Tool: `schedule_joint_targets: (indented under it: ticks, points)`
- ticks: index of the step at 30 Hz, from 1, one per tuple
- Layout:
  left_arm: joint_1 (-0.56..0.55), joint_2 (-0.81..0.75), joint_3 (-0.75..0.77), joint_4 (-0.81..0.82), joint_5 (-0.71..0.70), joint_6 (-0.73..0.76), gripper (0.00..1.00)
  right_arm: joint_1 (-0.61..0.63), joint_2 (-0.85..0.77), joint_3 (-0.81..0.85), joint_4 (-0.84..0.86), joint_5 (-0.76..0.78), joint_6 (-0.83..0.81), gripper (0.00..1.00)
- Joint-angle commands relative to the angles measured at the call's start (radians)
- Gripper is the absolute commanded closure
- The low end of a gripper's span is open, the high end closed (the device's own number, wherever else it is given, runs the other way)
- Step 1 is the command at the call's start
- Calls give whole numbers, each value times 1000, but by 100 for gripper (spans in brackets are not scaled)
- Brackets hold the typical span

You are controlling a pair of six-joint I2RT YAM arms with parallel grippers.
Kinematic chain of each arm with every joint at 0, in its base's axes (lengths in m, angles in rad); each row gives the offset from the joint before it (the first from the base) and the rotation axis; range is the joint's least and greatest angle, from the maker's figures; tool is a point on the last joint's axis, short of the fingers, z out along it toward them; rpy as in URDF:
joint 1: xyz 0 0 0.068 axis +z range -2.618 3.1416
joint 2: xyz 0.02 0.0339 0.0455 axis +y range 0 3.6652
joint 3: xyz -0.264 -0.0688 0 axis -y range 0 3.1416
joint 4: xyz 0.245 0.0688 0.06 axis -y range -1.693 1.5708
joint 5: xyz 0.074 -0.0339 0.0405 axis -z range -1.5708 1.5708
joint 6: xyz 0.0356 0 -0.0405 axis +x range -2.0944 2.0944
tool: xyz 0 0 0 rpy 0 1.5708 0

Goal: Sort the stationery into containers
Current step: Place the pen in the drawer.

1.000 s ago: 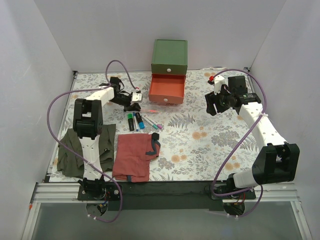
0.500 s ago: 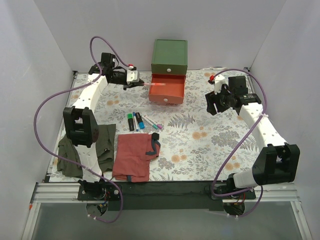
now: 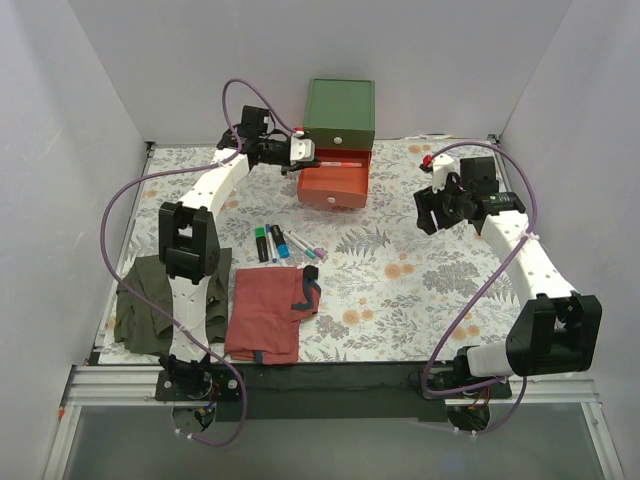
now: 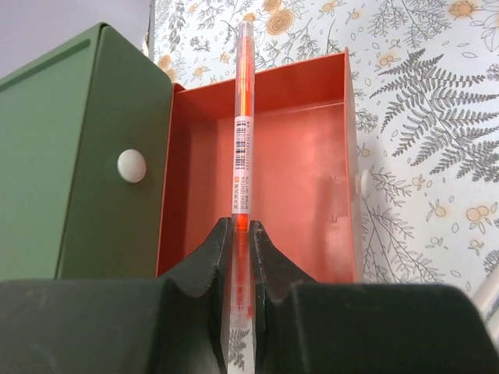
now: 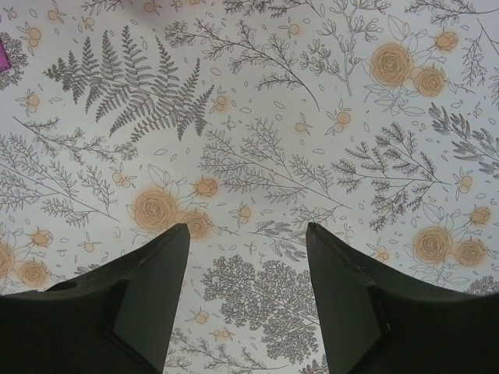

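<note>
A lab's robot test booth: plain white walls (image 3: 90, 90) box in a flowered table (image 3: 420, 290); at 6 o'clock a metal rail (image 3: 110, 384) carries the left arm (image 3: 200, 185) and right arm (image 3: 525, 255)

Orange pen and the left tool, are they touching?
Touching. The left wrist view shows the left tool pinching the orange pen from both sides.
</note>
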Motion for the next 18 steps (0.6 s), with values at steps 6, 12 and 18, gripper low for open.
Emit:
schedule_joint_targets:
  ticks: [6, 12, 18]
  points:
    - [-35, 69, 56, 118, -66, -80, 73, -29, -59, -39, 33, 4, -2, 30]
    - [-35, 48, 25, 192, -88, -123, 55, -45, -74, -65, 39, -2, 1, 30]
    - [-10, -119, -72, 334, -40, -269, 52, -51, -74, -66, 42, -4, 1, 30]
